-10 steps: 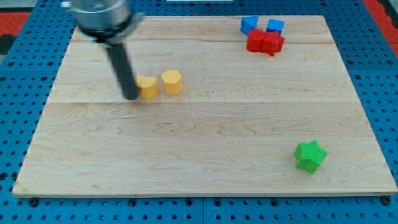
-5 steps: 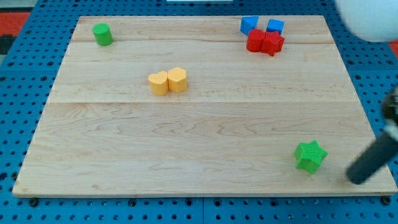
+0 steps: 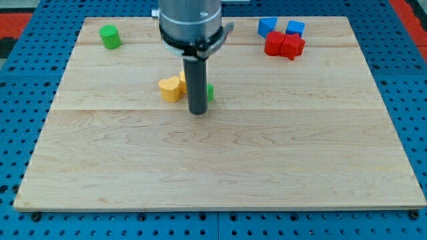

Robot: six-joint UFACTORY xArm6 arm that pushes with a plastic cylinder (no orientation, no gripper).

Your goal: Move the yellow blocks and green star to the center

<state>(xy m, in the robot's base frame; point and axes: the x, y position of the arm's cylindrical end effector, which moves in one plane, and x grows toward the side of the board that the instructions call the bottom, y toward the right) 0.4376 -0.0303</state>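
My tip (image 3: 198, 111) rests on the wooden board (image 3: 213, 160) near its middle, just below and in front of the block group. A yellow heart-shaped block (image 3: 170, 89) lies to the tip's upper left. A second yellow block (image 3: 182, 80) shows only as a sliver behind the rod. A small piece of the green star (image 3: 210, 93) shows at the rod's right edge, close beside the yellow blocks; the rod hides most of it.
A green cylinder (image 3: 110, 37) stands at the board's top left. Two blue blocks (image 3: 267, 27) (image 3: 295, 28) and two red blocks (image 3: 274, 43) (image 3: 292, 47) cluster at the top right.
The green star has gone from the board's bottom right to beside the yellow blocks near the centre. The rod has moved from the bottom right to just below that group.
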